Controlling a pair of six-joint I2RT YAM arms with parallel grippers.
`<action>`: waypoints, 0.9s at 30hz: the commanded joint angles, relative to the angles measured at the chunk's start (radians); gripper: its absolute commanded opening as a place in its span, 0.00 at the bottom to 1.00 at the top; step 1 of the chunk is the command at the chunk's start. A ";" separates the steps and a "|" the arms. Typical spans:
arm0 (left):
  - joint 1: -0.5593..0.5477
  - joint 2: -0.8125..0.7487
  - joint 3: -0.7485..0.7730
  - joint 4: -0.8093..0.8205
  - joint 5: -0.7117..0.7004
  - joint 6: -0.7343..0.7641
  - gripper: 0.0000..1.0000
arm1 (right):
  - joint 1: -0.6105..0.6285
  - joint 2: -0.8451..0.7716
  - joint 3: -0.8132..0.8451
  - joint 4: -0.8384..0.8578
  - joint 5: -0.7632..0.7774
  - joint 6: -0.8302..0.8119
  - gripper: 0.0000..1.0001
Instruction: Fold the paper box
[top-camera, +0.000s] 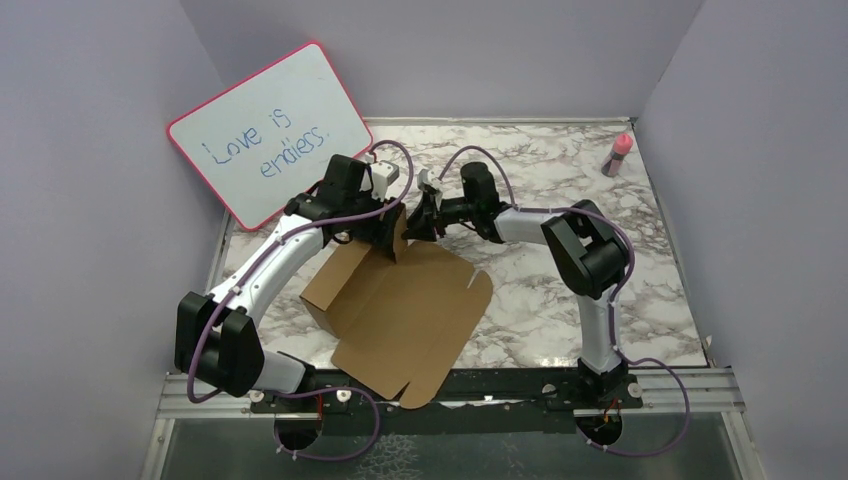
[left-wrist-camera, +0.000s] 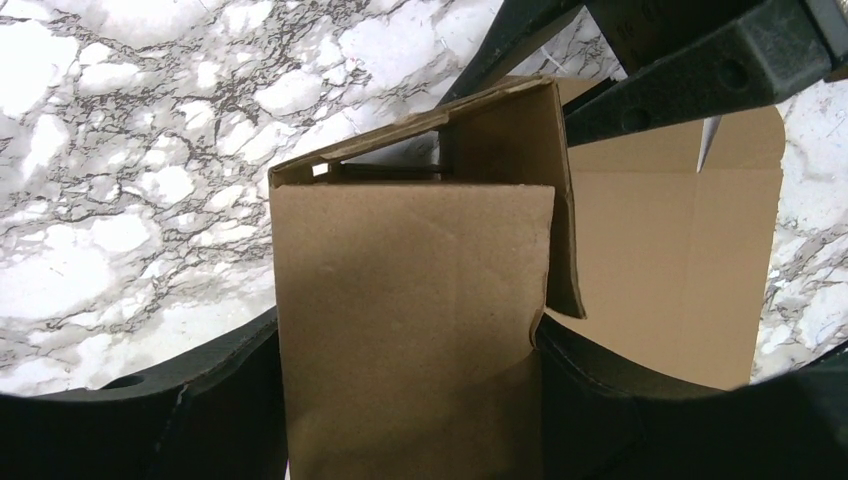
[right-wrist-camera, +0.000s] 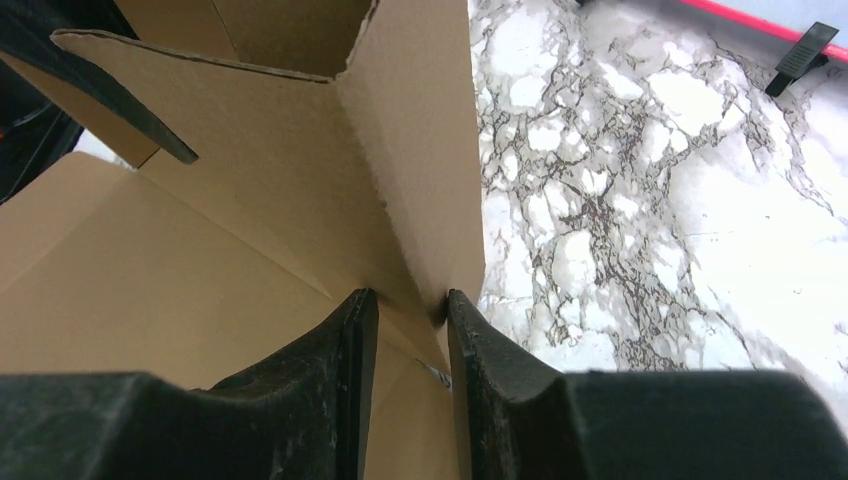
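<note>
Here the paper box (top-camera: 400, 310) sits half-formed, one wall raised.

Matt brown corrugated cardboard paper box (top-camera: 400, 320); smooth, marble-patterned table (top-camera: 560, 170).

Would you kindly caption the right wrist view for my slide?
Right gripper straddling a raised flap of the paper box.

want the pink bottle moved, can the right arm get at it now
Probably yes, once freed: the right tool straddles a box flap, but nothing stands between it and the bottle in the far right corner.
</note>
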 joint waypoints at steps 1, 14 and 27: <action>0.004 -0.003 0.022 0.032 0.073 -0.011 0.68 | 0.026 -0.026 0.009 0.096 0.026 0.040 0.35; 0.034 -0.026 0.004 0.062 0.228 -0.010 0.69 | 0.073 0.033 -0.009 0.328 0.175 0.176 0.24; 0.040 0.003 0.023 0.093 0.364 -0.073 0.73 | 0.100 0.037 -0.050 0.421 0.291 0.207 0.25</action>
